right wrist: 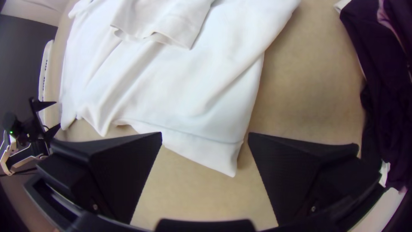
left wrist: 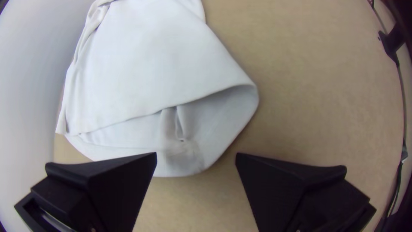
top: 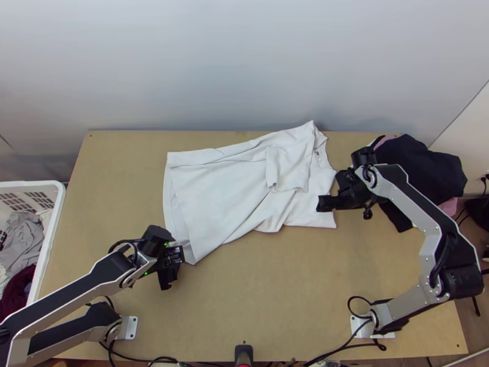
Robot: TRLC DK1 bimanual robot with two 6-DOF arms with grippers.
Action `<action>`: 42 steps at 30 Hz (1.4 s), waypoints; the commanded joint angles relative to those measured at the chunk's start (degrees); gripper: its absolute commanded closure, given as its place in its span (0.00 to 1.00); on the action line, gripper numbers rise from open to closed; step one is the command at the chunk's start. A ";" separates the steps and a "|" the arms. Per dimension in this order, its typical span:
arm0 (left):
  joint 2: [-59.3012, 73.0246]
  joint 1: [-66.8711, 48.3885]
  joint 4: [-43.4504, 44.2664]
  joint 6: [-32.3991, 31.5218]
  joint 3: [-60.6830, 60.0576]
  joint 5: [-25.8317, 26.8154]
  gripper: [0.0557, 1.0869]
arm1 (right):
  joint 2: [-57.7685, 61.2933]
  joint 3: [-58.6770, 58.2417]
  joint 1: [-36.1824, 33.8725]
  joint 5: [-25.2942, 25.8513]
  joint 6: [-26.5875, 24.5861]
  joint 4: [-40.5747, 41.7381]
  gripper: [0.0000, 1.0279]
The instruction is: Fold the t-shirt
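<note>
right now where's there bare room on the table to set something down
The widest bare patch of table is between the arm bases and the t-shirt; another separates the t-shirt from the laundry basket. Crowded: the t-shirt's right end, by the right tool and dark clothes, and its near-left corner, by the left tool.

Your top view looks steeply down from high over the near edge of the table (top: pixel 263 306), while your left and right wrist views look down close above opposite ends of the white t-shirt (top: pixel 214 189), which all three share.
</note>
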 commanded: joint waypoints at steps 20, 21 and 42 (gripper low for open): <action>0.14 1.38 1.46 0.32 0.85 1.65 0.20 | 2.63 -3.21 -0.72 0.01 0.08 8.36 0.46; 0.14 1.29 1.46 0.41 0.41 1.65 0.22 | 2.72 -3.21 -0.72 0.01 0.08 8.53 0.49; 0.67 0.76 6.65 1.20 -4.78 2.71 0.77 | 3.33 -5.76 -0.36 0.01 0.87 14.86 0.89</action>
